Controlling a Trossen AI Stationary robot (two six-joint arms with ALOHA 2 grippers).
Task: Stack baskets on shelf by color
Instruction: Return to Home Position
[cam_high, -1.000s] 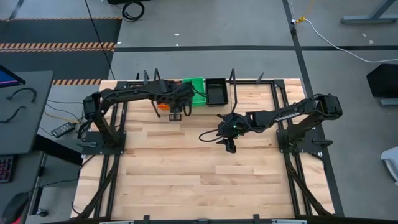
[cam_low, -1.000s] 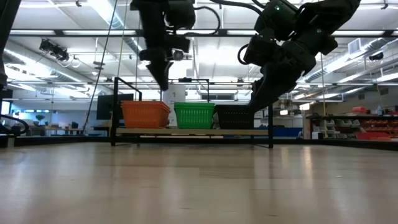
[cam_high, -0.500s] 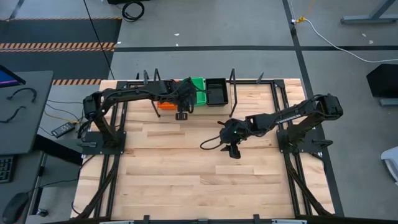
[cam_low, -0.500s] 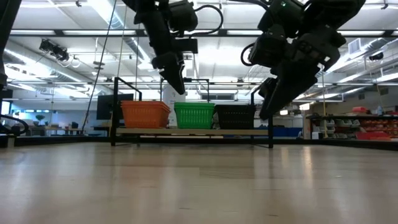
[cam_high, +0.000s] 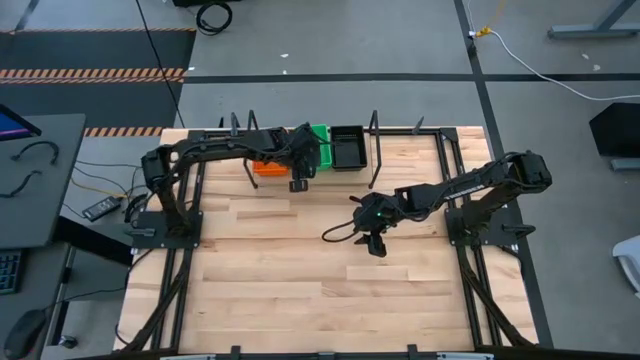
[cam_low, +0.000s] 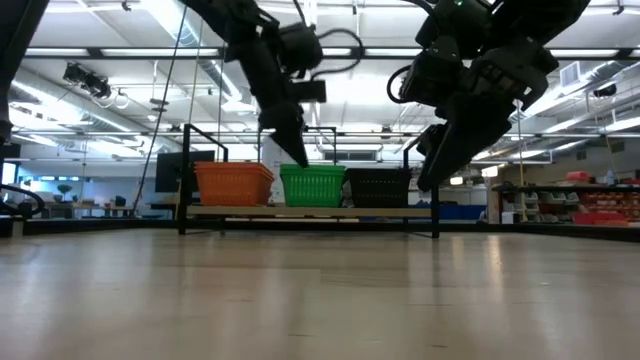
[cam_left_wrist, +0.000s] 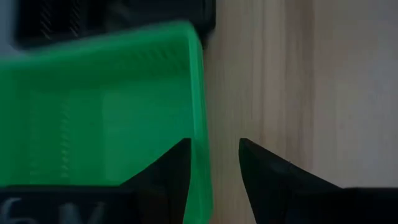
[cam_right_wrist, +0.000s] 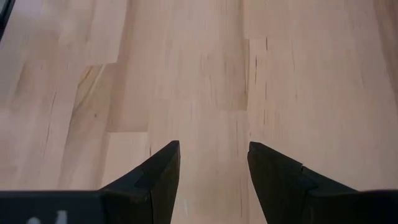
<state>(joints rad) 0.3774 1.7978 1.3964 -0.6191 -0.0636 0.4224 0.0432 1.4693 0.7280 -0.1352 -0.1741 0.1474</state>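
Three mesh baskets sit side by side on the shelf's pale board (cam_low: 310, 211) at the table's far edge: orange (cam_low: 233, 185), green (cam_low: 312, 186) and black (cam_low: 380, 188). From above, the green basket (cam_high: 318, 145) and black basket (cam_high: 347, 147) show open, while the orange one (cam_high: 262, 167) is partly under my left arm. My left gripper (cam_left_wrist: 214, 146) is open just above the green basket's near wall (cam_left_wrist: 198, 93), one finger over the inside and one outside; no touch shows. My right gripper (cam_right_wrist: 213, 155) is open above bare table wood, mid-table (cam_high: 372, 240).
Thin black shelf uprights (cam_high: 374, 150) stand beside the black basket and at the rack's ends (cam_low: 186, 180). Bare wooden table top (cam_high: 300, 280) spreads toward the near edge. Black arm frames (cam_high: 170, 230) flank both table sides.
My left gripper has moved toward the table's right and down, from in front of the orange basket to over the green basket's near wall. My right gripper has shifted a little toward the near edge. The baskets have kept still.
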